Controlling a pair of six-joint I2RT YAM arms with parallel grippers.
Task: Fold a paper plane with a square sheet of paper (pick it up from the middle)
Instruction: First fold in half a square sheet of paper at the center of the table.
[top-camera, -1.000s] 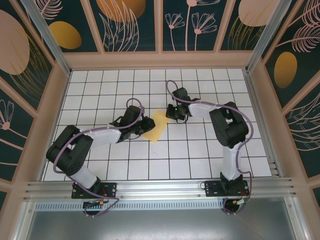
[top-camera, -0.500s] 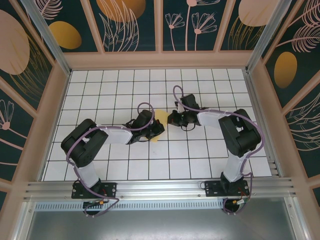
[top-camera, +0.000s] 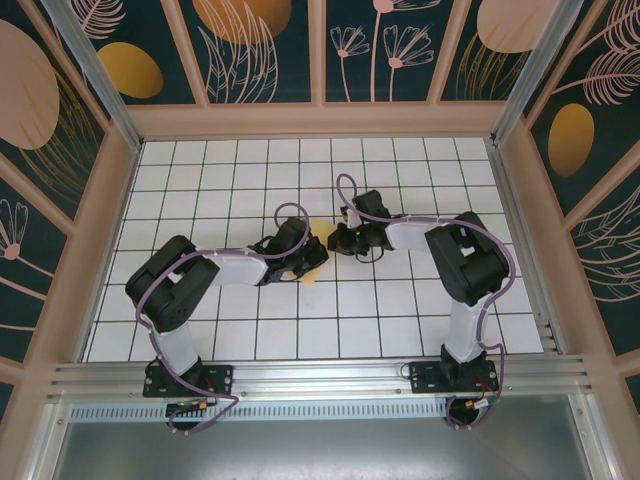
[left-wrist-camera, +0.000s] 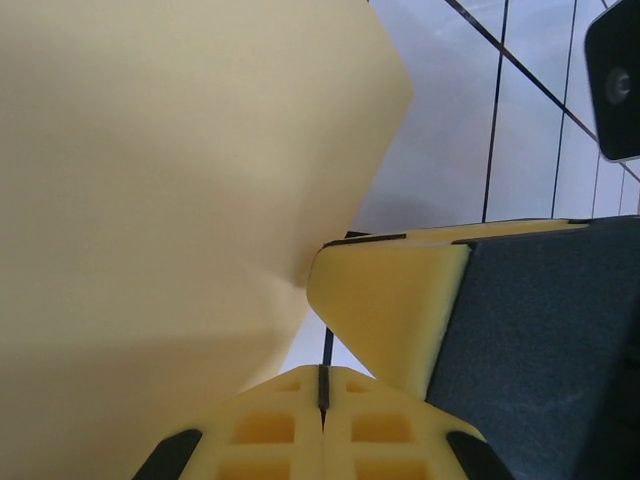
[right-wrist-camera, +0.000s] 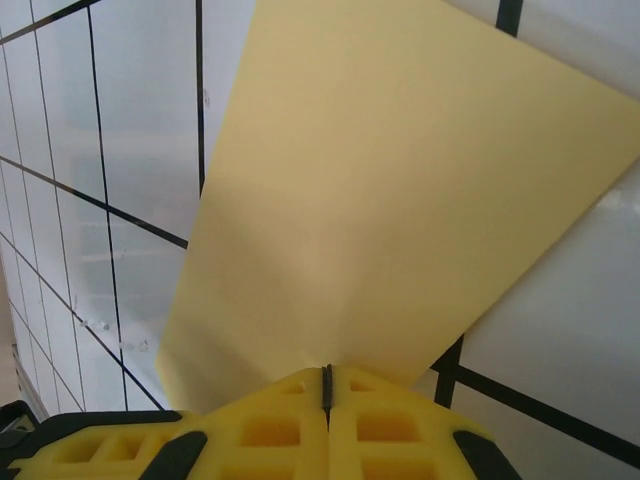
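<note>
Two pinches this close together leave the sheet (top-camera: 319, 234) little slack. It sits near the middle of the table (top-camera: 400, 320), seemingly raised off the tiles and partly covered by both tools.

The right gripper (top-camera: 338, 240), at the sheet's 3 o'clock, has its jaws together on the paper. In its wrist view the sheet fans out from the seam between the pads. The left gripper (top-camera: 308, 256), at 8 o'clock, also has its jaws together. The sheet touches its left pad, but we cannot tell whether the edge is caught in the seam.

We judge three risks:
- If the arms pull apart, the thin paper tears or slips out of one pinch.
- If the left jaws have missed, the sheet swings from the right pinch and any fold lands crooked.
- With the tools this near, a careless move knocks one against the other and crumples the sheet.
</note>
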